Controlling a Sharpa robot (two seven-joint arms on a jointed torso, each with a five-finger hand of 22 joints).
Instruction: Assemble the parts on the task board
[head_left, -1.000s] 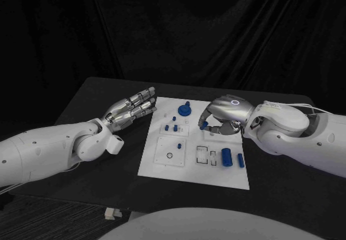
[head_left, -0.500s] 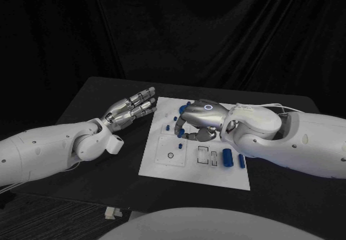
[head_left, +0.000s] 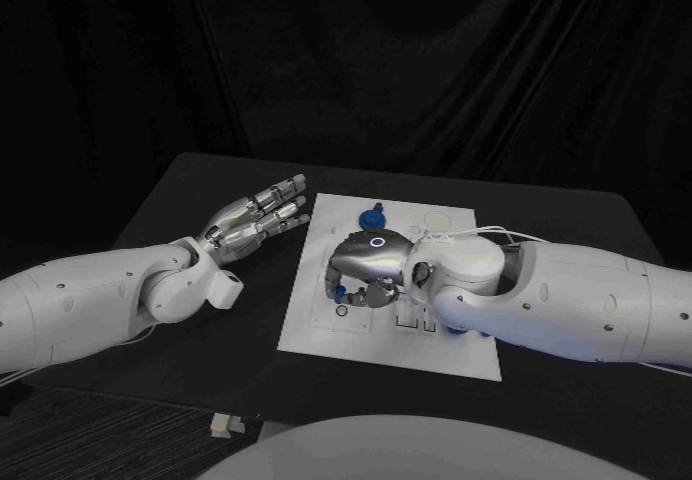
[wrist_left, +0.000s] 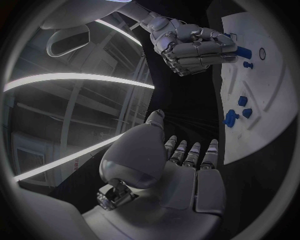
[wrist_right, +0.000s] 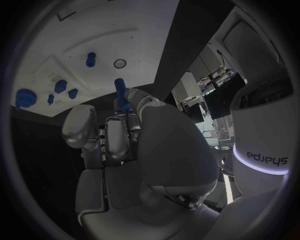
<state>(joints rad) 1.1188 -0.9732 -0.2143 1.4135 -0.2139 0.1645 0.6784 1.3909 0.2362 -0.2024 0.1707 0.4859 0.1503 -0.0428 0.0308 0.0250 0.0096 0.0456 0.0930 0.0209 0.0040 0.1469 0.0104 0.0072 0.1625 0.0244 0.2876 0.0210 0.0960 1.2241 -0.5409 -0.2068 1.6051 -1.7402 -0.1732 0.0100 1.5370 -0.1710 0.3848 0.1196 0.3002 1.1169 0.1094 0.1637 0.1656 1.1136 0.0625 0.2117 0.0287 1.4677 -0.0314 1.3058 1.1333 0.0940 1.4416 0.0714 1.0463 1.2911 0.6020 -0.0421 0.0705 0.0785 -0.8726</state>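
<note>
The white task board (head_left: 329, 338) lies in the middle of the black table. My right hand (head_left: 368, 262) hovers over the board's left half and pinches a small blue peg (wrist_right: 119, 90) between thumb and fingers, its tip pointing at the board near a round hole (wrist_right: 120, 63). The left wrist view shows the same hand (wrist_left: 187, 44) with the peg (wrist_left: 244, 51) sticking out. A blue knob (head_left: 372, 215) stands at the board's far edge. My left hand (head_left: 261, 219) floats flat and open just left of the board, holding nothing.
Small blue pieces (wrist_right: 60, 86) and a short blue peg (wrist_right: 91, 59) stand in the board. My right arm (head_left: 562, 300) covers the board's right half. Bare black table (head_left: 216, 330) lies left of the board.
My right hand has swung left and nearer across the board, carrying the blue peg from the far right part to the left half. The left hand has stayed put.
</note>
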